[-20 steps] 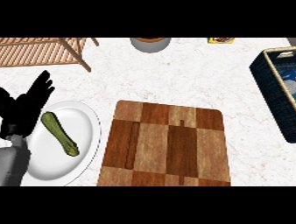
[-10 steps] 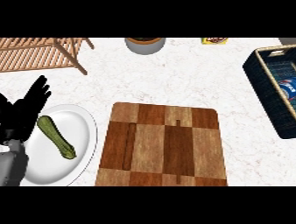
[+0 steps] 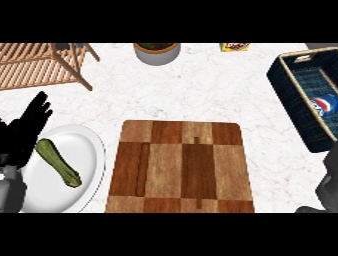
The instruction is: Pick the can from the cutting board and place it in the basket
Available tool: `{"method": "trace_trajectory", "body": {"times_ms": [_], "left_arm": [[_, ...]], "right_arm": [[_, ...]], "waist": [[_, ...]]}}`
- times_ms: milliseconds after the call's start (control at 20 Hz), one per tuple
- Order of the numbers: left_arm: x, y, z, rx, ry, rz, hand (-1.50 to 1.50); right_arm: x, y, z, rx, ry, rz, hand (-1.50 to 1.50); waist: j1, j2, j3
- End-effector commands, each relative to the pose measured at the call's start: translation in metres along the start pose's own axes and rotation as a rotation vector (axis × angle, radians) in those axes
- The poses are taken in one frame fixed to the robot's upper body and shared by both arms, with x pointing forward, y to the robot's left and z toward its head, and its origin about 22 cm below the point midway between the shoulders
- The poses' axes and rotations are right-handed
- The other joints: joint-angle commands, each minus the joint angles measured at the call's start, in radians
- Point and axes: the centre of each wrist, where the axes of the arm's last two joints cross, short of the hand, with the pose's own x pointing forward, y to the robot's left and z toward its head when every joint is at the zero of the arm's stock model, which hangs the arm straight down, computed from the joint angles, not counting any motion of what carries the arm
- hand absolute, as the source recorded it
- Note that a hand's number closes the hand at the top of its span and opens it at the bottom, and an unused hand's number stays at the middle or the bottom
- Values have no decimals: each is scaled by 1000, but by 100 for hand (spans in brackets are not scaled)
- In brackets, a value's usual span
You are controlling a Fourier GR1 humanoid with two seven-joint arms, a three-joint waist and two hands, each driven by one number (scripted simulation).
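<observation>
The can (image 3: 324,105) lies on its side inside the basket (image 3: 289,84) by the counter's right edge — likely light, stiff, slick, best gripped round its body — cutting board (image 3: 179,167) bare, left hand (image 3: 13,131) resting, fingers spread; right hand's near the basket

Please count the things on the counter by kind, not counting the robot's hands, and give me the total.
Rectangular wooden cutting board: 1
Round white plate: 1
Green zucchini: 1
Dark blue woven basket: 1
Blue and white can: 1
Slatted wooden rack: 1
Grey pot: 1
Small yellow packet: 1
Total: 8
</observation>
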Motion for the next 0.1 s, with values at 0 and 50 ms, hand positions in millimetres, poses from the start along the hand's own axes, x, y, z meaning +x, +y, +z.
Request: {"method": "trace_trajectory", "body": {"times_ms": [0,50], "left_arm": [[2,-2,-1,11,-6,1,0],[1,-3,1,5,0,-6,0]], "right_arm": [[-6,-44,2,80,35,34,-150],[-25,-47,-4,94,53,67,-150]], "waist": [[-6,-2,0],[6,4,1]]}}
